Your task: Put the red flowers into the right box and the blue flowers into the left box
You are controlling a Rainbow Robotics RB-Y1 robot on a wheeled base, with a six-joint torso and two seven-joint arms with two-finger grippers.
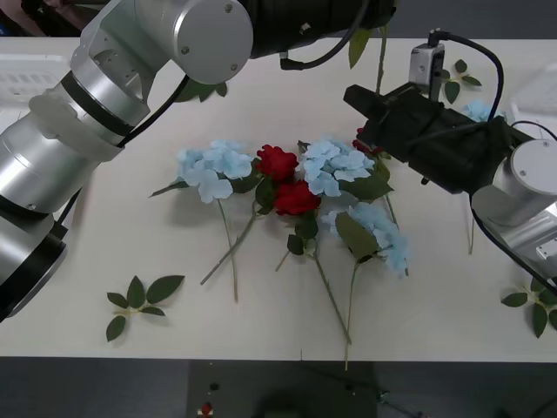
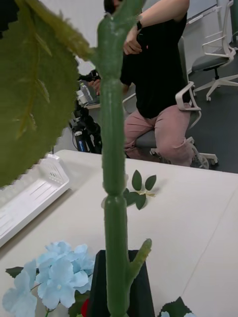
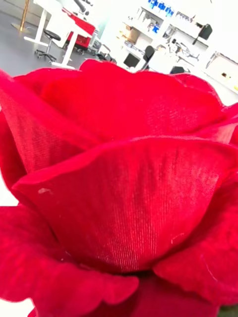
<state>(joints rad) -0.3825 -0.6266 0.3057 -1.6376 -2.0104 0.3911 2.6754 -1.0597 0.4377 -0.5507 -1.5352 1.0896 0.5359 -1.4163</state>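
Note:
A red flower's bloom [image 3: 124,163] sits right against the left wrist camera. Its green stem [image 1: 380,65] hangs from the left arm [image 1: 174,43] at the top edge down to my right gripper [image 1: 355,97], whose black fingers are closed on the stem [image 2: 113,148]. Three more red flowers [image 1: 277,162] [image 1: 296,198] lie mid-table among blue flowers [image 1: 213,167] [image 1: 335,164] [image 1: 387,235]. Another blue flower [image 1: 477,110] peeks out behind the right arm. The left box [image 1: 26,78] [image 2: 29,190] stands at the far left. A white sliver of the right box [image 1: 541,87] shows at the right edge.
Bloomless leaf sprigs lie at the front left [image 1: 139,300], the front right [image 1: 533,305] and the back right [image 1: 457,78]. The flowers' stems reach toward the table's front edge [image 1: 300,353]. The left arm spans the back left of the table.

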